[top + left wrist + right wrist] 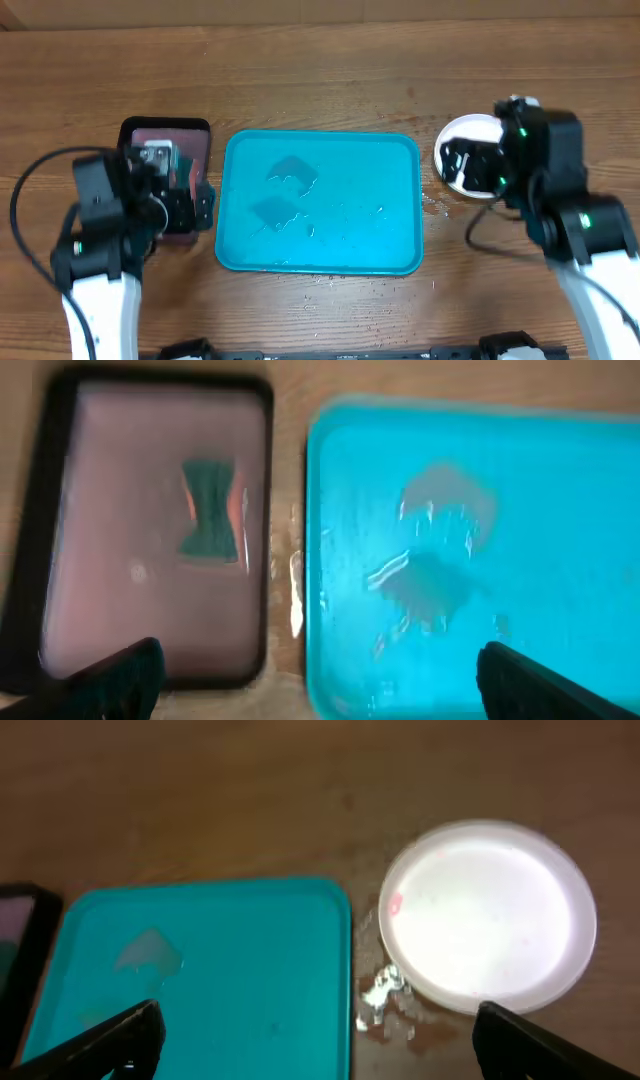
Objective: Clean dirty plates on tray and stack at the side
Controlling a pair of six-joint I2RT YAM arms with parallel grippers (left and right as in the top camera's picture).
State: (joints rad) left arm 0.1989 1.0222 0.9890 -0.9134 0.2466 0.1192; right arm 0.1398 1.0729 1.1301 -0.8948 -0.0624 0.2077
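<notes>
Wooden tabletop, brown, wet in patches. Turquoise tray at centre, its floor filmed with water. Black-rimmed tray just left of it, with a teal sponge on its pinkish floor. White plate sits on the table right of the turquoise tray, water droplets between them. Left gripper and right gripper both spread wide, gripping nothing.
</notes>
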